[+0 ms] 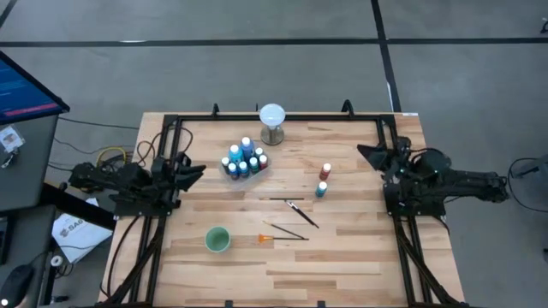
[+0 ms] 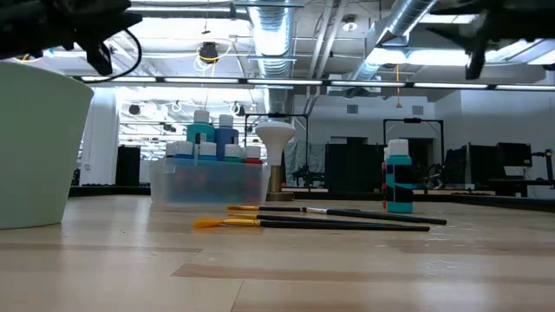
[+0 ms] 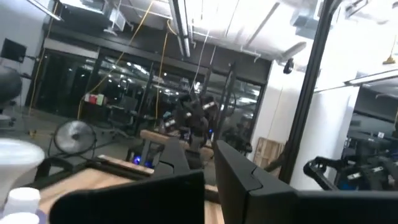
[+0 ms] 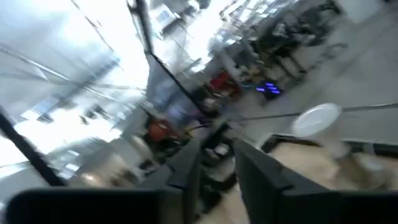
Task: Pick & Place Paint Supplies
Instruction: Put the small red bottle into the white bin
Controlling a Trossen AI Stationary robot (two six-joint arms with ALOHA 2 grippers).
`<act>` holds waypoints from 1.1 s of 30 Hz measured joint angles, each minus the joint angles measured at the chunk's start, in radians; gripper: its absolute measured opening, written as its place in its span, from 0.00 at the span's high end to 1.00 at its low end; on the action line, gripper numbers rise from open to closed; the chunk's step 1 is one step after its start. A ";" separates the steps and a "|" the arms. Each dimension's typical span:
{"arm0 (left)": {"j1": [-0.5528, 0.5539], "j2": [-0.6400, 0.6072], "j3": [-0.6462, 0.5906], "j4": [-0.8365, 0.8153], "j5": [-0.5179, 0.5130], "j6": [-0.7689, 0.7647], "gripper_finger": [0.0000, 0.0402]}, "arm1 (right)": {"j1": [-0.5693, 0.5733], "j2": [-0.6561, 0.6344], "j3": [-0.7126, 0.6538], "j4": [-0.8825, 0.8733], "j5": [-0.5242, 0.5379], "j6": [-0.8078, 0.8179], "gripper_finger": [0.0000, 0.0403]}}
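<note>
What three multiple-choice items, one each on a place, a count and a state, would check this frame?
1. Where is the green cup?
A. beside the globe
B. front left of the table
C. inside the bin

2. How many paint bottles stand outside the clear bin?
A. two
B. four
C. none

3. How do the brushes lie?
A. upright in the cup
B. held by a gripper
C. flat on the table

Key: 1 B, high view shows it there; 2 A, one red, one teal; 3 C, both table views show them lying flat.

On the pale wooden plank bench (image 1: 342, 257) we see a clear plastic tub (image 1: 245, 168) of white-capped paint bottles, two loose bottles (image 1: 323, 180), thin dark-handled brushes (image 1: 291, 218), a green cup (image 1: 217, 239) and a white globe on a grey stand (image 1: 272, 122).
</note>
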 joint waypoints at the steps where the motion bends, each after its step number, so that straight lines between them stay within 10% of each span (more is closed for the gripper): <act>1: 0.000 0.000 -0.010 0.011 0.000 -0.016 1.00 | -0.006 0.048 0.040 -0.030 0.010 -0.026 0.71; 10: 0.000 0.001 -0.016 -0.010 -0.002 -0.052 1.00 | -0.077 0.666 0.563 -0.639 0.019 -0.172 0.36; 19: 0.000 0.024 -0.016 -0.014 -0.003 -0.051 1.00 | -0.140 1.207 0.989 -1.214 -0.076 -0.101 0.31; 33: 0.000 0.048 -0.016 0.005 -0.003 -0.058 1.00 | -0.227 1.421 1.010 -1.289 -0.219 -0.093 0.31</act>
